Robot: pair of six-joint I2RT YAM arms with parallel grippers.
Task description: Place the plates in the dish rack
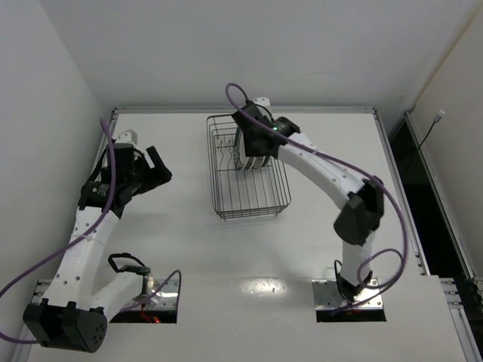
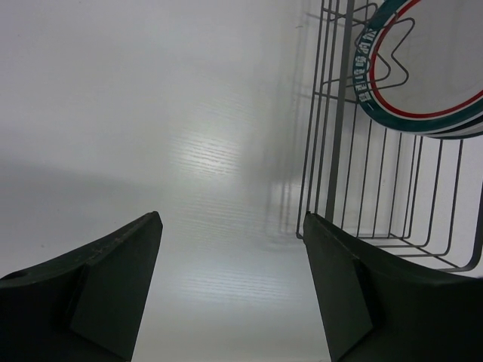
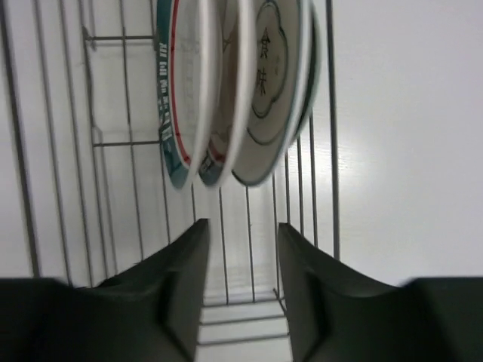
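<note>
The dish rack [image 1: 226, 211], a dark wire basket, stands at the middle back of the table. Several plates [image 1: 244, 158] stand on edge in its far half. In the right wrist view I see a teal-rimmed plate with a red ring [image 3: 177, 98], a second like it [image 3: 226, 121] and a white plate with grey rings [image 3: 272, 83], side by side between the rack's wires [image 3: 332, 151]. My right gripper [image 3: 241, 234] hangs just over them [image 1: 251, 145], open, with nothing between its fingers. Left of the rack, my left gripper [image 1: 160, 172] is wide open and empty [image 2: 230, 219].
The left wrist view shows the rack's side wall [image 2: 336, 113] close on the right, with a teal-rimmed plate [image 2: 423, 75] behind the wires. Purple cables loop over both arms. White walls close in the table on the left and back.
</note>
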